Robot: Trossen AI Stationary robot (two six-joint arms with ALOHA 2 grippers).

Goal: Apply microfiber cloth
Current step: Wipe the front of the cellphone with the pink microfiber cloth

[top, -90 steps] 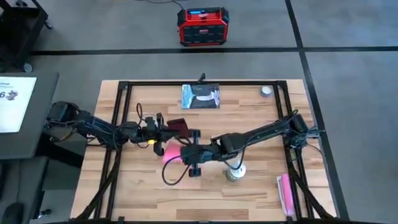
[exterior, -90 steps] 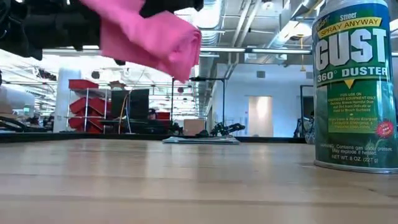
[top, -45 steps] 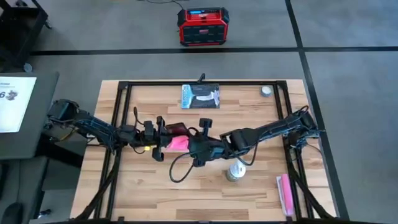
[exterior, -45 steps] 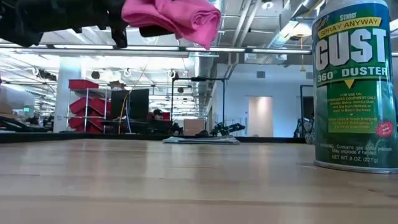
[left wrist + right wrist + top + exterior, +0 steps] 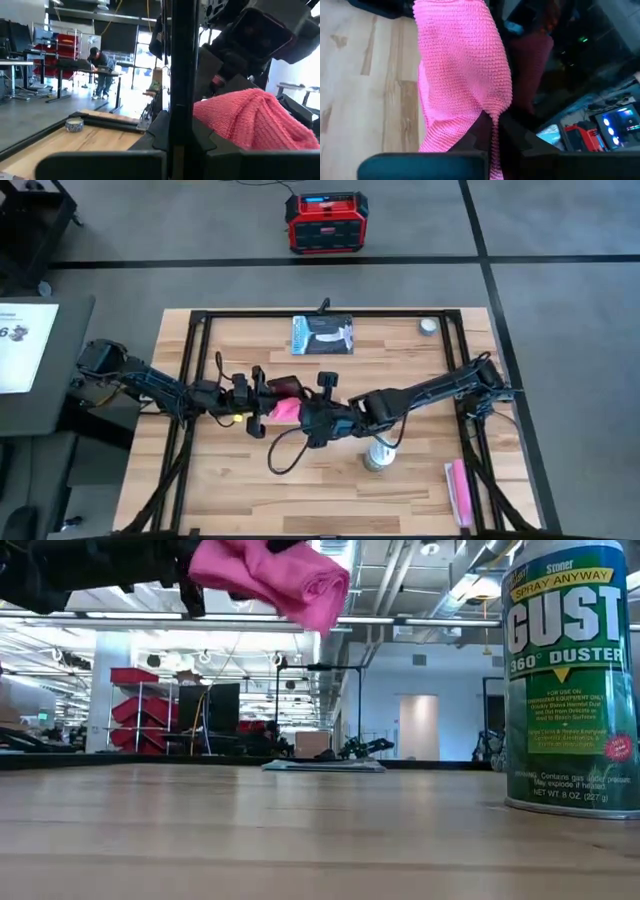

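We pick the duster can (image 5: 377,457) as our marker. Far to its left, our left gripper (image 5: 262,400) holds up a dark flat thing (image 5: 283,386), likely the phone; we cannot tell how its fingers stand. Next, nearer the can but up off the table, our right gripper (image 5: 300,418) pinches the microfiber cloth (image 5: 283,410), its fingers pressed on the soft pink bunch. We keep the cloth high and close against the dark thing so it can rub it clean. The cloth touches no wood. Just right of the can lies a narrow pink thing (image 5: 459,491), left alone.
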